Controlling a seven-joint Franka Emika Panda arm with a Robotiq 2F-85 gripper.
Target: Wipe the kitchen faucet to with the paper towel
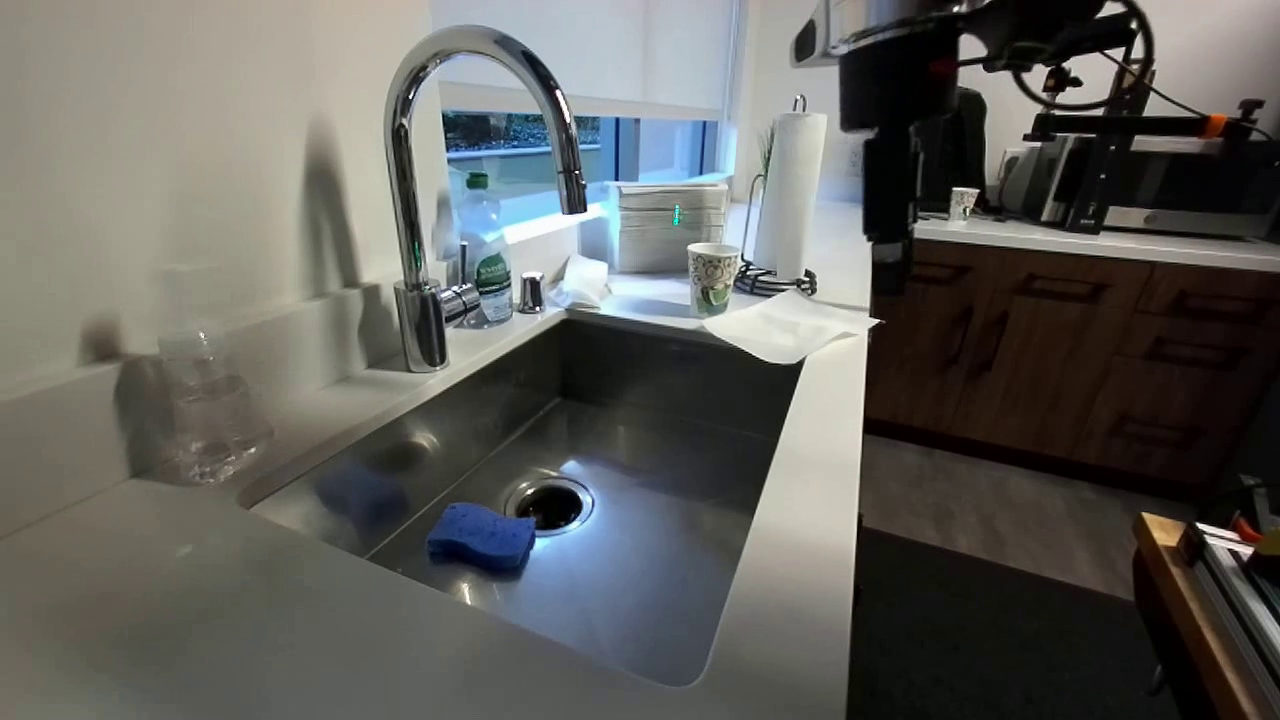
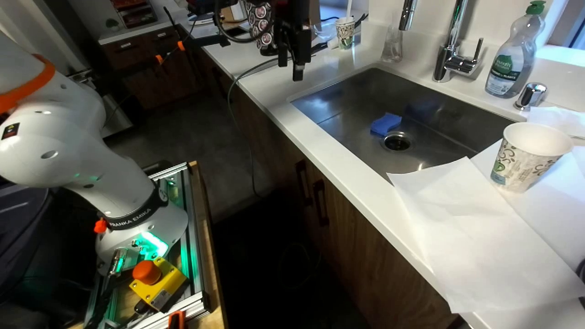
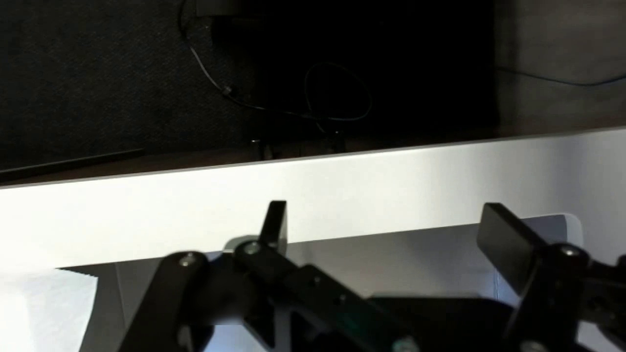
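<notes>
The chrome kitchen faucet stands upright behind the sink. In an exterior view its stem is cut off at the top. A small crumpled white paper towel lies on the counter behind the sink's far corner; it also shows in an exterior view. A larger, flatter white sheet lies over a sink corner; it partly shows in the wrist view. My gripper is open and empty, its fingers wide apart, above the sink's front counter strip. It is away from faucet and papers in both exterior views.
A blue sponge lies in the steel sink by the drain. A dish soap bottle stands beside the faucet, a clear bottle at the sink's other end. A paper cup, napkin stack and towel roll stand behind.
</notes>
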